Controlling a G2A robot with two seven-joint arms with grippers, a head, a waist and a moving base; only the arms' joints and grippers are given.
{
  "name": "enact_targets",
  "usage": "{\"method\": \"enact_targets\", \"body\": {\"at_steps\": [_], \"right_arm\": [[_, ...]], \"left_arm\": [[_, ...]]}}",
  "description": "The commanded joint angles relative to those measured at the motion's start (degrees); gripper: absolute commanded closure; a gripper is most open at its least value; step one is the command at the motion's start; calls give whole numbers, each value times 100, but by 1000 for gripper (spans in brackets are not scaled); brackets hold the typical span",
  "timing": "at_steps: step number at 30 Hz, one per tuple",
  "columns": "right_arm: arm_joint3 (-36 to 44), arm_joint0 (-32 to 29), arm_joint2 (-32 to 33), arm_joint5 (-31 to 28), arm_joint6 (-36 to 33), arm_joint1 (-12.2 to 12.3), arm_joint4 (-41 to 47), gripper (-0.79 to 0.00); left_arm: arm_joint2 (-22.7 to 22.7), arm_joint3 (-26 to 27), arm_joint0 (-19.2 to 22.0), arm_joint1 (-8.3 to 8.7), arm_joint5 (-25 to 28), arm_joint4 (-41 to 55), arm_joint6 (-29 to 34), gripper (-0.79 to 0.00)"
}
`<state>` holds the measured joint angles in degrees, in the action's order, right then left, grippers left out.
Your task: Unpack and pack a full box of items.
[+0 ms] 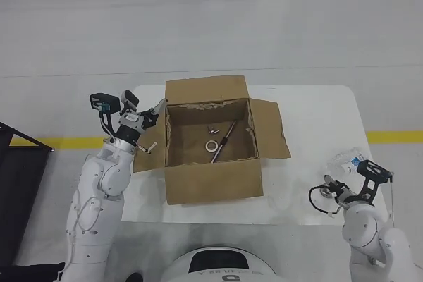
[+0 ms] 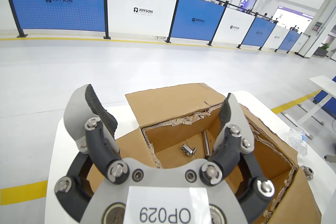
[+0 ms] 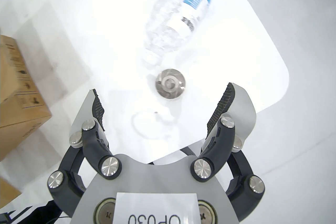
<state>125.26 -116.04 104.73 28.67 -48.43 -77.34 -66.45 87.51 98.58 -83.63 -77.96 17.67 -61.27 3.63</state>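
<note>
The open cardboard box stands mid-table with its flaps spread. On its floor lie a metal rod, a white tape ring and a small metal bracket. My left gripper hovers open and empty above the box's left flap; from its wrist I look into the box at the rod and bracket. My right gripper is open and empty over the table's right end, just short of a metal disc and a clear water bottle lying on its side.
The bottle lies near the table's right edge, with bare tabletop between it and the box. A black frame stands left of the table.
</note>
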Motion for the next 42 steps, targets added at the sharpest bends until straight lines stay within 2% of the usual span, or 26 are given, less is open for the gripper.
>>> {"method": "enact_targets", "body": {"at_steps": [1,9,11,12,13,14,17,22,27,36,40,41,42], "right_arm": [[-155,122,-15,-3,-155,9,-85,-785],[-862,644,-261,-36,-688,39,-603,-785],[-1076,816,-306,-74,-832,46,-663,-708],[-1184,899,-308,-37,-865,49,-733,-588],[-1252,968,-332,-46,-917,49,-743,-557],[-1305,1025,-330,-63,-962,50,-725,-560],[-1488,1161,-300,-50,-1062,55,-745,-416],[-1774,1384,-319,-34,-1143,55,-776,-354],[-1809,1419,-366,-17,-1168,50,-866,-339],[-1881,1532,-491,18,-1233,35,-979,-259],[-2004,1619,-509,35,-1277,32,-1036,-182],[-2027,1637,-511,39,-1282,31,-1051,-142],[-2041,1646,-506,36,-1284,31,-1058,-55]], "left_arm": [[0,0,0,0,0,1,0,-785],[0,0,0,0,0,1,0,-785],[0,0,0,0,0,1,0,-785],[0,0,0,0,0,1,0,-785],[0,0,0,0,0,1,0,-785],[0,0,0,0,0,1,0,-785],[0,0,0,0,0,1,0,-785],[0,0,0,0,0,1,0,-785],[0,0,0,0,0,1,0,-785],[0,0,0,0,0,1,0,-785],[0,0,0,0,0,1,0,-785],[0,0,0,0,0,1,0,-785],[0,0,0,0,0,1,0,-785]]}}
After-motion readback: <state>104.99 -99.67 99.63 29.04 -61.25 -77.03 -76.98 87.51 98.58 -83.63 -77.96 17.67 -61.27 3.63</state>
